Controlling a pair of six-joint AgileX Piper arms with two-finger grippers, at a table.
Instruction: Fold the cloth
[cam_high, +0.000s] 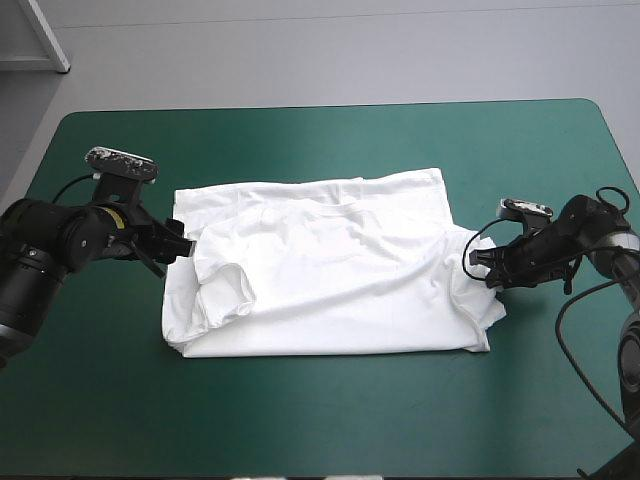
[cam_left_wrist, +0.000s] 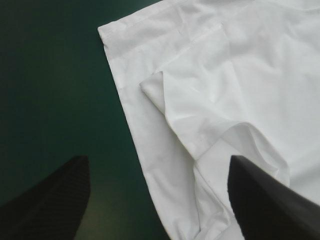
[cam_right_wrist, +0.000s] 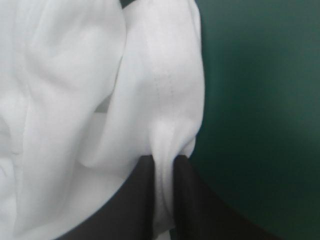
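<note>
I have the T-shirt (cam_high: 330, 270) lying on the middle of the counter (cam_high: 300, 430). It is white and roughly rectangular, with its long sides running toward the counter's left and right edges. Its top layer is rumpled. On the left side a sleeve is turned in over the body, and the cloth bunches into soft rolls near that corner.

My left tool (cam_high: 180, 243) is raised well above the shirt's left edge with its fingers spread wide and nothing held. In the left wrist view, one black finger (cam_left_wrist: 52, 200) hangs over the bare teal-green cover. The other (cam_left_wrist: 267, 200) hangs over white cloth, so the shirt's hemmed edge runs between them. Ahead of the tool I see the turned-in sleeve, with its pointed corner lying on the layer below.

My right tool (cam_high: 478, 262) is at the shirt's right edge, clamped on cloth. In the right wrist view the two fingers (cam_right_wrist: 137, 200) are all but closed. A narrow ridge of stitched fabric is pinched between them and rises from the grip. The bare cover lies just beside that ridge, on the side away from the shirt's body.
</note>
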